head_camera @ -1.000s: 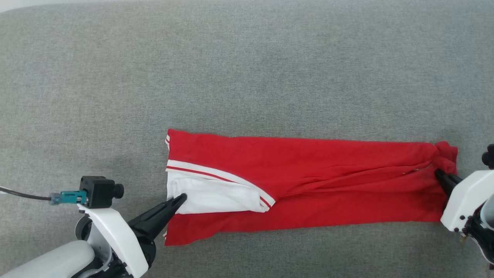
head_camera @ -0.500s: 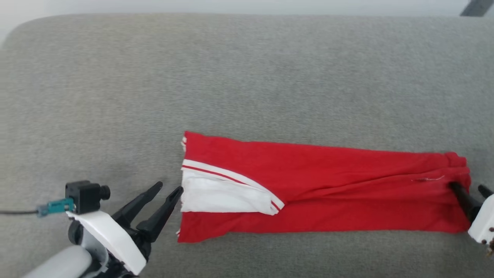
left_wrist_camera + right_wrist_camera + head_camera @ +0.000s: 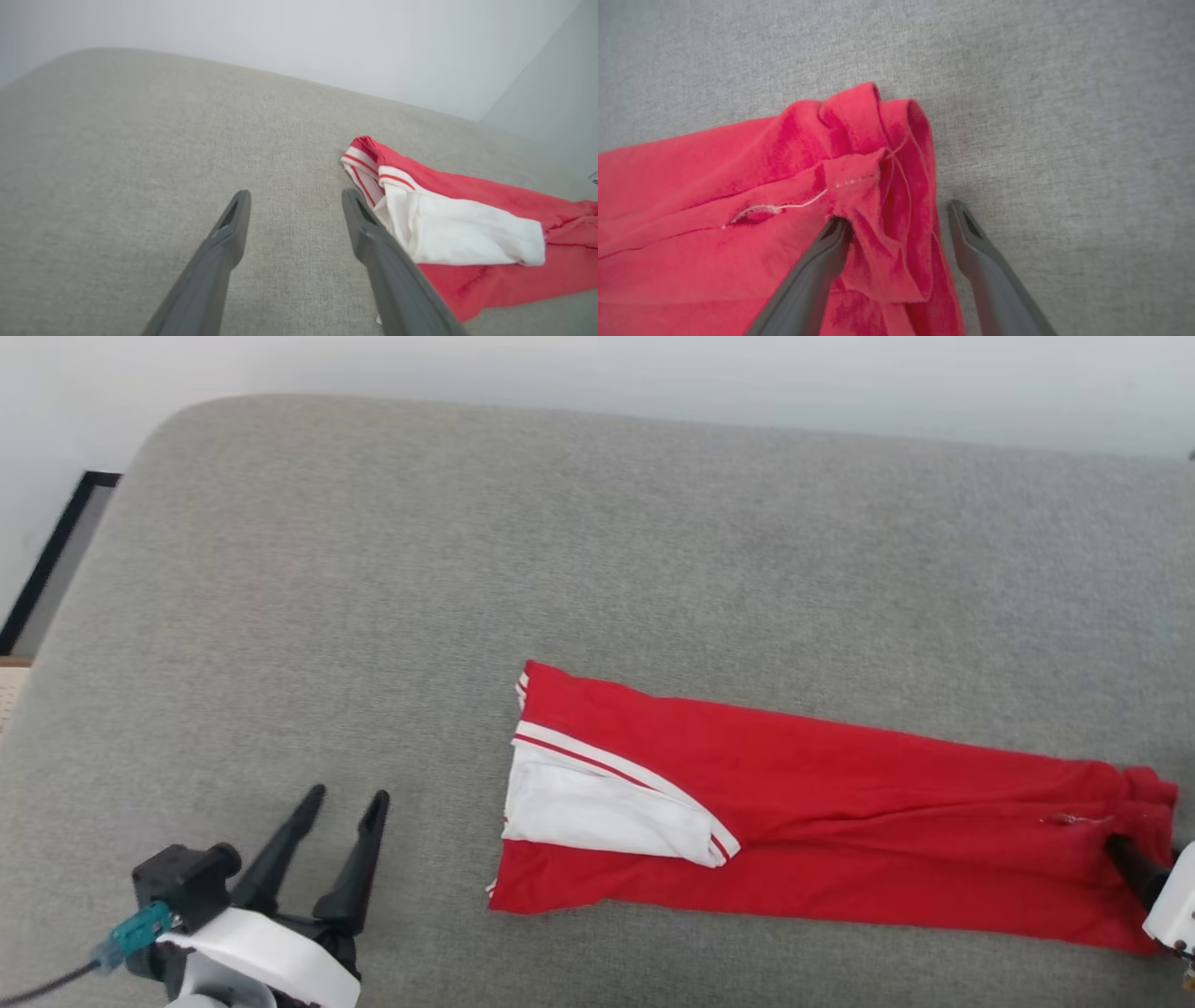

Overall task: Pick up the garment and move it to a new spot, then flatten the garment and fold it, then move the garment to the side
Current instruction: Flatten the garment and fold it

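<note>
The garment (image 3: 840, 784) lies as a long red strip on the grey cushion (image 3: 597, 541), a white sleeve (image 3: 597, 812) folded over its left end. My left gripper (image 3: 345, 796) stands open at the lower left, apart from the sleeve end. In the left wrist view its fingers (image 3: 224, 242) frame bare cushion, and the garment (image 3: 467, 196) lies just right of the right finger. My right gripper (image 3: 896, 213) is open at the strip's bunched right end (image 3: 878, 140), a fold of red cloth lying between its fingers. One dark finger (image 3: 1130, 866) rests on that end.
The cushion's rounded far-left corner (image 3: 177, 425) meets a pale wall (image 3: 597, 373). A dark frame (image 3: 56, 555) stands beyond the cushion's left edge. Bare grey cushion stretches behind and left of the garment.
Both grippers opened and let go of the garment. The left one drew back to the left, off the white sleeve. The camera has swung, shifting the whole picture.
</note>
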{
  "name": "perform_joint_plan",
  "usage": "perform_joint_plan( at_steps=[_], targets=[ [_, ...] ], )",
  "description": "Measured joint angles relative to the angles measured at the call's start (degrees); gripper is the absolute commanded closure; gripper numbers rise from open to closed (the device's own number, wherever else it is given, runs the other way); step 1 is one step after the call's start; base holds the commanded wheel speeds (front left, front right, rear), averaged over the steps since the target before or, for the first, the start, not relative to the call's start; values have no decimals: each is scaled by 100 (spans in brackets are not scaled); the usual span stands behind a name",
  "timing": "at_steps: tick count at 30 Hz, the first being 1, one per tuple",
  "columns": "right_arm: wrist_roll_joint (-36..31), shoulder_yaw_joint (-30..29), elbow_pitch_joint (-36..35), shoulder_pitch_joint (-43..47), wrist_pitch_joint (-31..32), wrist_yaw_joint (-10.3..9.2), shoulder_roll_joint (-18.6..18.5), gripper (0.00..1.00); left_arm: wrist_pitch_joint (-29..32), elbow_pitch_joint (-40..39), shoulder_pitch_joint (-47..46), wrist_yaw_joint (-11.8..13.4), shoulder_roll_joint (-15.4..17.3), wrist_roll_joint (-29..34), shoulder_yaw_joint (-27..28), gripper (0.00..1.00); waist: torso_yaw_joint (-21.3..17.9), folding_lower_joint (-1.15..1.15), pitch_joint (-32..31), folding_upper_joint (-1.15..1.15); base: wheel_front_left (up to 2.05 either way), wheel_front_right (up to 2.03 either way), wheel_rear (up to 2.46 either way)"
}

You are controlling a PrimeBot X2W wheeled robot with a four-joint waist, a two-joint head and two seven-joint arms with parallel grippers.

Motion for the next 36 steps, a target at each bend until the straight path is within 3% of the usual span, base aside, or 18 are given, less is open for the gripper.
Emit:
perform_joint_plan(
  at_steps=[3, 5, 7, 8, 9, 21, 29, 36],
  targets=[
    [20, 2, 159, -4, 60, -4, -23, 0, -1, -371, 255, 0, -364, 1059, 690, 0, 93, 0, -92, 0, 0, 0, 0],
    [24, -4, 219, -14, 81, -4, -33, 0, -1, -530, 363, 0, -536, 1333, 902, 0, 116, 0, -116, 0, 0, 0, 0],
    [24, -29, 289, -49, 108, -3, -32, 56, -1, -634, 459, 0, -646, 1568, 1020, 0, 124, 0, -124, 0, 0, 0, 0],
    [22, -30, 313, -65, 122, -3, -31, 73, -1, -662, 491, 0, -683, 1610, 1053, 0, 123, 0, -125, 0, 0, 0, 0],
    [19, -47, 328, -71, 121, -3, -25, 100, -1, -681, 520, 0, -710, 1637, 1074, 0, 119, 0, -123, 0, 0, 0, 0],
    [18, -460, 309, -271, -191, 24, 63, 100, -1, -989, 546, 0, -751, 1640, 1082, 0, -66, 0, -54, 0, 0, 0, 0],
    [-193, -1443, -14, -242, -368, 10, -367, 100, -1, -1244, 547, 0, -690, 1613, 1124, 0, -282, 0, 60, 0, 0, 0, 0],
    [-844, -2498, -227, -274, -417, 5, -811, 100, -1, -1226, 546, 0, -608, 1518, 1094, 0, -451, 0, 89, 0, 0, 0, 0]
  ],
)
